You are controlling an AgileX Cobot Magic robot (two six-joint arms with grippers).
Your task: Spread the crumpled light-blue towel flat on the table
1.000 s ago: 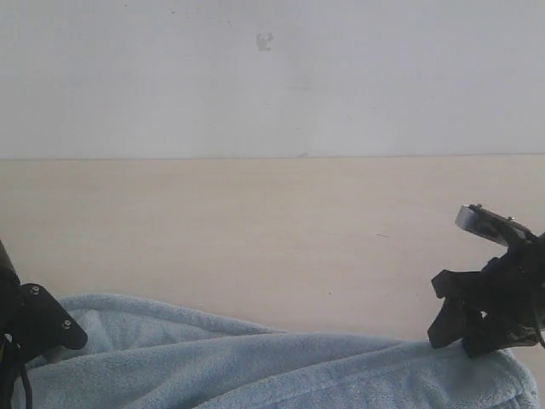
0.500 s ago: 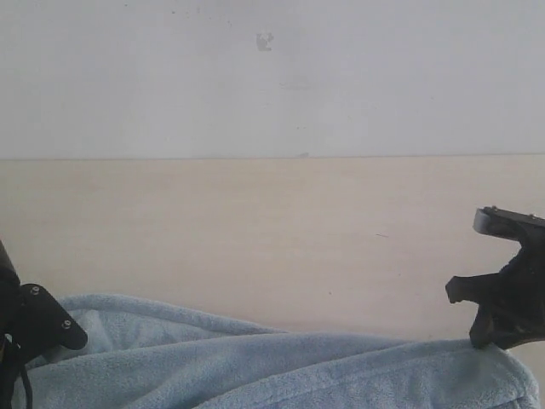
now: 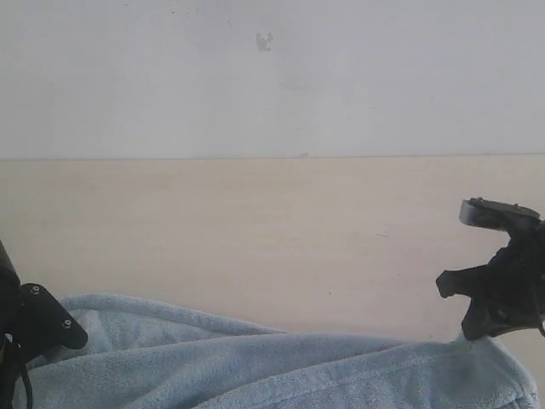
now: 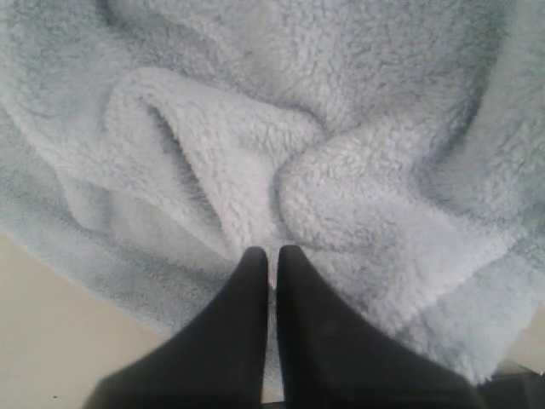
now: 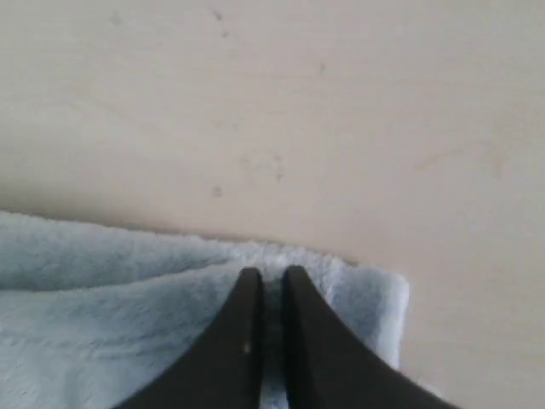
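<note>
Note the pale wall [image 3: 272,77] filling the upper part of the exterior view; the beige table [image 3: 255,239] takes up the band beneath it and lies bare across the centre of the frame. Locate the light-blue towel [image 3: 298,375] along the bottom edge of that view, where it runs from the lower left corner to the lower right corner in long soft ridges, not flat. In the left wrist view, observe that the cloth is bunched into thick folds that converge at the left gripper [image 4: 272,254]. Its black fingers [image 4: 247,324] are pressed together on the towel, and a thin strip of pale cloth shows in the slit between them. In the right wrist view, observe the right gripper [image 5: 272,273] at the towel's edge, close to a corner, with bare table beyond it. Its fingers [image 5: 238,341] stand almost together, pinching the cloth at that edge. In the exterior view this arm sits at the right edge of the frame, on the towel's right end.
</note>
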